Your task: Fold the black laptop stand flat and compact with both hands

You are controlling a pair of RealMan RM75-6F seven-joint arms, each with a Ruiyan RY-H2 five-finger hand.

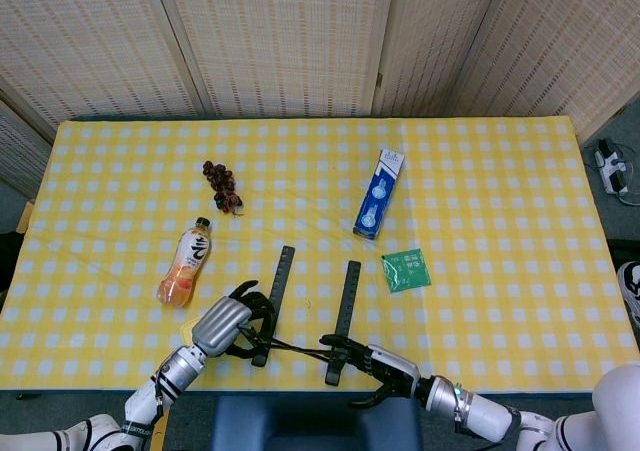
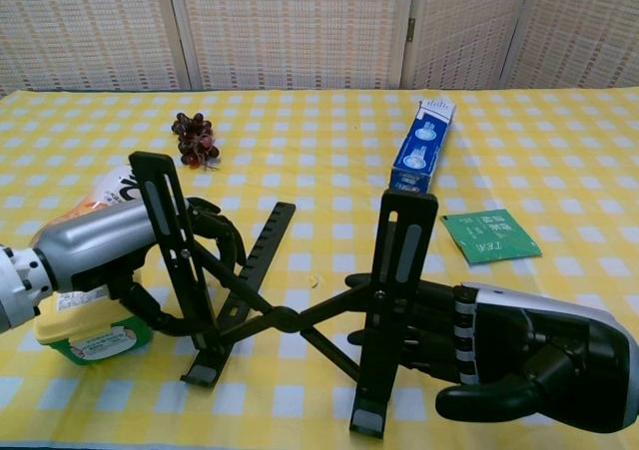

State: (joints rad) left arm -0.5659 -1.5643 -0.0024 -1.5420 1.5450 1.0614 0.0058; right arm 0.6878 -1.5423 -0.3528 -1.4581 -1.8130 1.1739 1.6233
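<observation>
The black laptop stand (image 2: 290, 315) stands near the table's front edge, its two rails joined by crossed links. In the head view the stand (image 1: 300, 316) shows as two slim bars. My left hand (image 2: 120, 255) grips the stand's left upright from the left side; in the head view the left hand (image 1: 228, 323) sits at the left rail's near end. My right hand (image 2: 499, 345) holds the right upright (image 2: 399, 270) from the right, fingers nearly straight behind it. The right hand (image 1: 385, 364) appears at the table's edge in the head view.
An orange drink bottle (image 1: 186, 262) lies left of the stand, close behind my left hand. Dark grapes (image 1: 222, 185) lie further back. A blue-and-white box (image 1: 379, 193) and a green tea packet (image 1: 406, 270) sit to the back right. The yellow checked tablecloth (image 1: 500, 191) covers the table.
</observation>
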